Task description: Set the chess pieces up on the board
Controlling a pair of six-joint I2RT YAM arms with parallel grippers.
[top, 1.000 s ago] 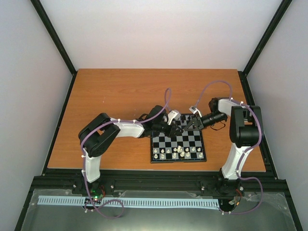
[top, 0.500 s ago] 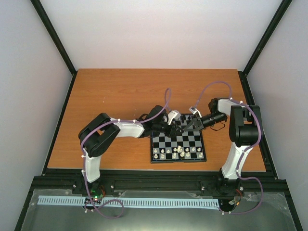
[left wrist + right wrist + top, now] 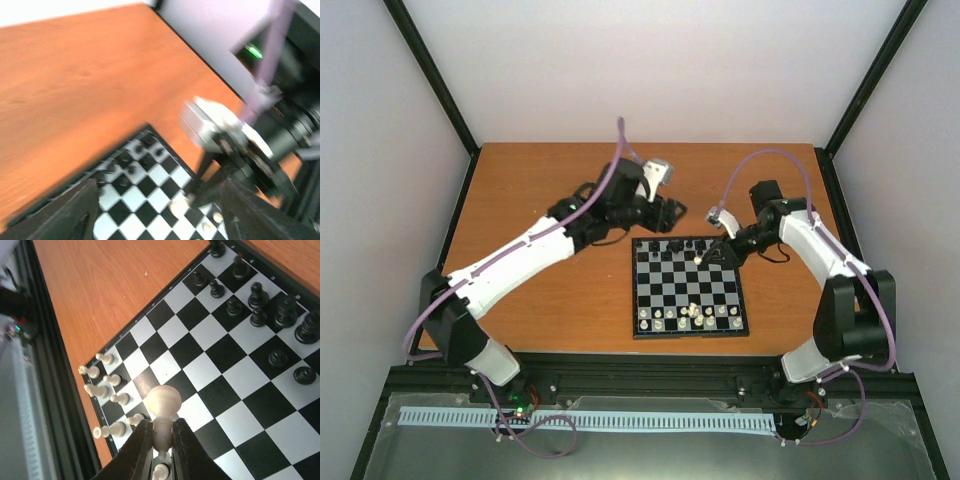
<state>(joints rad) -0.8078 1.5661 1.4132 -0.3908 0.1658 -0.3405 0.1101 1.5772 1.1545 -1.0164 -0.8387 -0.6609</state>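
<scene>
Black pieces (image 3: pixel 256 294) crowd the board's (image 3: pixel 688 287) top edge, cream pieces (image 3: pixel 690 320) its bottom edge, with gaps left to fill. The right claw (image 3: pixel 161 432) grasps a cream piece (image 3: pixel 165 401) over the board's upper right; the left claw (image 3: pixel 665 212) hangs released, empty.

Robotics lab test cell: plain white walls (image 3: pixel 660 70); black frame struts (image 3: pixel 432 80); bare wooden bench (image 3: pixel 550 190); slotted cable duct (image 3: pixel 620 421)
</scene>
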